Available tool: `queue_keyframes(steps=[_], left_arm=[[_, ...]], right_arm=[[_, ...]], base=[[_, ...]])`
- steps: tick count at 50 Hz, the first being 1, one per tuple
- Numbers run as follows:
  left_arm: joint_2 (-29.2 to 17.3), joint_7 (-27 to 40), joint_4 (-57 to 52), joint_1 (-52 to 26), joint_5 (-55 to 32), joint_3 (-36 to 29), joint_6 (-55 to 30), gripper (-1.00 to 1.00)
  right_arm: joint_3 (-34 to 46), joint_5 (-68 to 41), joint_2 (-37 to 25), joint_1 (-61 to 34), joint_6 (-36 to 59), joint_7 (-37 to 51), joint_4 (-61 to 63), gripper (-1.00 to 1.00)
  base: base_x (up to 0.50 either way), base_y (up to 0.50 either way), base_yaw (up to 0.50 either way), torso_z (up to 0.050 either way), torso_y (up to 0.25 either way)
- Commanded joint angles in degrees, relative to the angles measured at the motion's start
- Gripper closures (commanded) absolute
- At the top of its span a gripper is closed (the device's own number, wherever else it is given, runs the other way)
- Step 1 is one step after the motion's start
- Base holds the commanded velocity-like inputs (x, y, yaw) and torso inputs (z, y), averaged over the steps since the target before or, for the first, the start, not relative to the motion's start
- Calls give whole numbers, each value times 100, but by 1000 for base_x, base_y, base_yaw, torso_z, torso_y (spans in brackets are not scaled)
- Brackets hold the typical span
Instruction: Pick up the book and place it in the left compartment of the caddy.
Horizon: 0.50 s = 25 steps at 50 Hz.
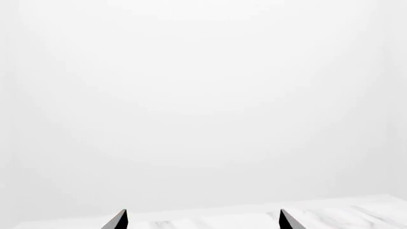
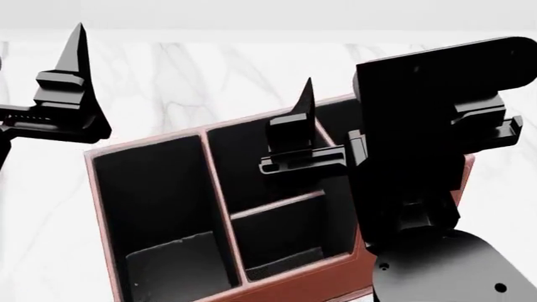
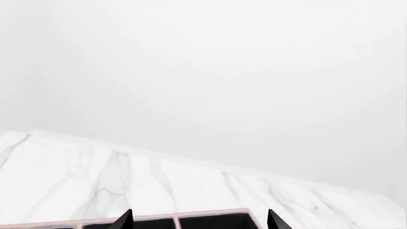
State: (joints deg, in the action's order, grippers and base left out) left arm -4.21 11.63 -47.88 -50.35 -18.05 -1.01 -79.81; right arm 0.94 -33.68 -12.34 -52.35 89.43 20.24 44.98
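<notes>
**Left wrist view.** The left gripper (image 1: 203,222) shows only two dark tips at the bottom edge. We read its jaws as released, set well apart with nothing between them. A strip of white marble worktop (image 1: 356,212) fills the lower right corner, and everything above is blank background. The book does not appear here.

**Right wrist view.** The right gripper (image 3: 198,222) also shows two tips at the bottom edge, jaws released and empty. Between and just beyond the tips runs the pale-stitched rim of the caddy (image 3: 190,213), with black-lined slots below it. We cannot tell from this view which slots they are. Veined worktop spreads behind the rim. The book does not appear here either.

**Head view.** The caddy sits in the lower centre of the frame, turned at a slant. The left compartment (image 2: 155,189) is the long slot at the lower left. Its long axis runs from upper left toward the bottom edge.

- The right arm fills the right side of the frame, and its visible finger stands over the middle slots, to the right of the target slot.
- The left arm's finger rises at the upper left, clear of the caddy and over bare worktop.
- A dark slab lies at the near end of the left compartment. We cannot tell whether it is lining or the book.

We judge that the book must be located before any approach. The right arm hides the caddy's right side and whatever lies beyond it.
</notes>
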Motion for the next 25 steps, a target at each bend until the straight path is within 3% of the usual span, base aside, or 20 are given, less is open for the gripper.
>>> queue_keyframes(steps=[1, 25], left_arm=[[-62, 82, 62, -26, -58, 21, 44, -100], [-341, 213, 451, -90, 29, 65, 418, -100]], right_arm=[[-63, -424, -88, -31, -39, 340, -69, -100], [-248, -997, -218, -185, 18, 817, -280, -100]], base=[[0, 0, 0, 0, 0], [0, 0, 0, 0, 0]])
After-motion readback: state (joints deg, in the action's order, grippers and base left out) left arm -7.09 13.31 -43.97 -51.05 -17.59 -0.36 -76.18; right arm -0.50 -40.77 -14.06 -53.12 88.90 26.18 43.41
